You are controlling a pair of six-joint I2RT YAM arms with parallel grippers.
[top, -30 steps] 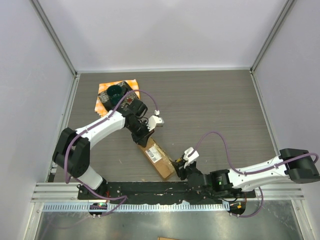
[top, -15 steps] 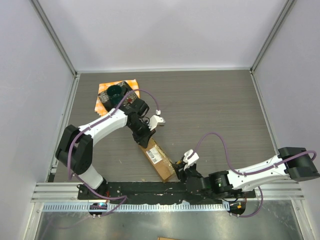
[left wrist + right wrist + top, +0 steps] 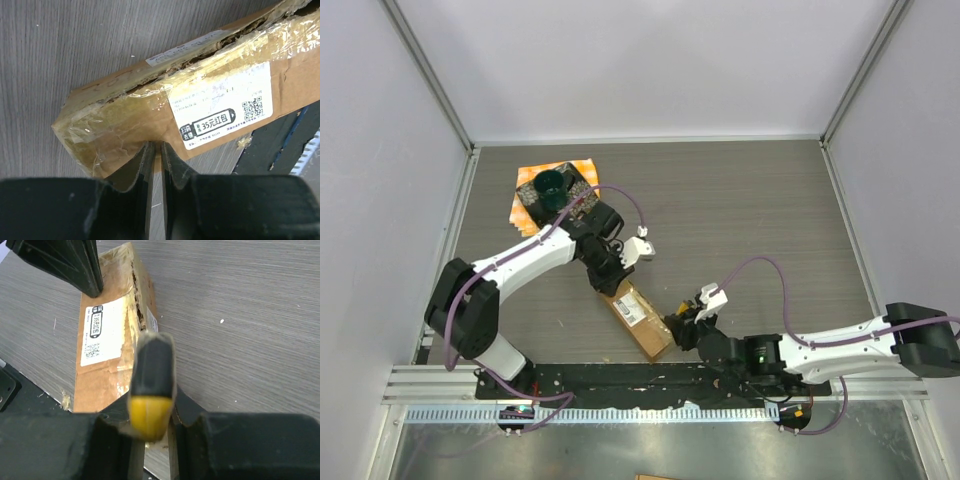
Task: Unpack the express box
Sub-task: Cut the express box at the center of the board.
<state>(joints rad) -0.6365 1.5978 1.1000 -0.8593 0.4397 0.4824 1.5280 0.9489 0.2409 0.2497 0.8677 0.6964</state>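
Note:
The express box (image 3: 638,318) lies slantwise on the table near the front edge, a brown carton with a white label (image 3: 222,117) and shiny tape; its long seam looks torn. My left gripper (image 3: 613,278) is at the box's far end. Its jaws (image 3: 155,145) are only a narrow slit apart, tips against the carton's edge, with nothing between them. My right gripper (image 3: 682,330) is at the box's near end, shut on a black-and-yellow cutter (image 3: 152,370). The cutter's tip points at the taped seam of the box (image 3: 107,340). The left fingers (image 3: 75,265) show beyond the box.
A dark green dish (image 3: 552,185) sits on an orange cloth (image 3: 582,165) at the back left, behind the left arm. The black base rail (image 3: 620,378) runs just in front of the box. Grey walls enclose the table on three sides.
The left jaws have parted a little and the left wrist has shifted slightly right. The right wrist has turned a bit by the box's near end. The box has not moved.

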